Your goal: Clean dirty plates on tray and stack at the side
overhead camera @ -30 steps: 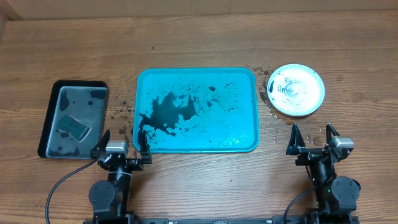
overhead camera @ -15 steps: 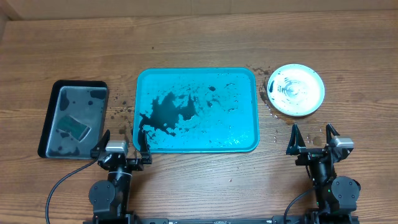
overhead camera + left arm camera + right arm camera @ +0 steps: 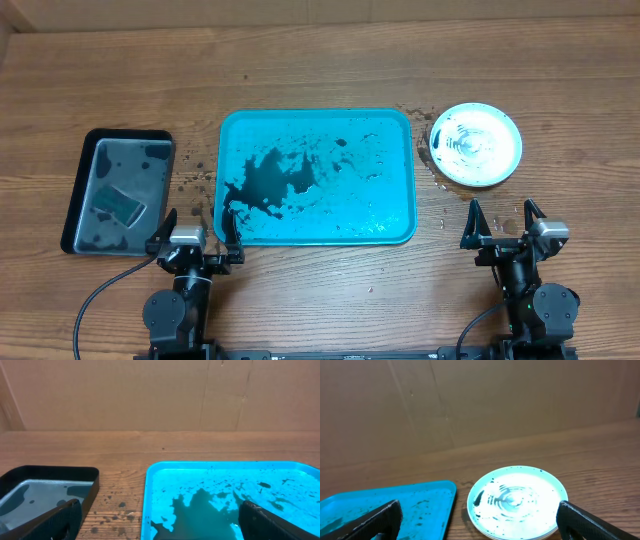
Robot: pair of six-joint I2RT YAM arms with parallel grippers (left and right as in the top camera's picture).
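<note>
The turquoise tray (image 3: 394, 200) lies mid-table, holding only black puddles and specks; no plate is on it. It also shows in the left wrist view as tray (image 3: 150, 490) and in the right wrist view as tray (image 3: 435, 491). To its right on the wood stands a round pale mint plate (image 3: 476, 144), plate (image 3: 520, 502), wet with dark smears; whether others lie beneath it I cannot tell. My left gripper (image 3: 196, 228) hangs open by the tray's near left corner. My right gripper (image 3: 503, 222) hangs open just in front of the plate. Both are empty.
A smaller black tray (image 3: 82, 170), black tray (image 3: 92, 480), holds grey water and a dark sponge (image 3: 120, 205) at the left. Dark splashes mark the wood between the two trays and around the plate. A brown cardboard wall (image 3: 160, 395) closes the back.
</note>
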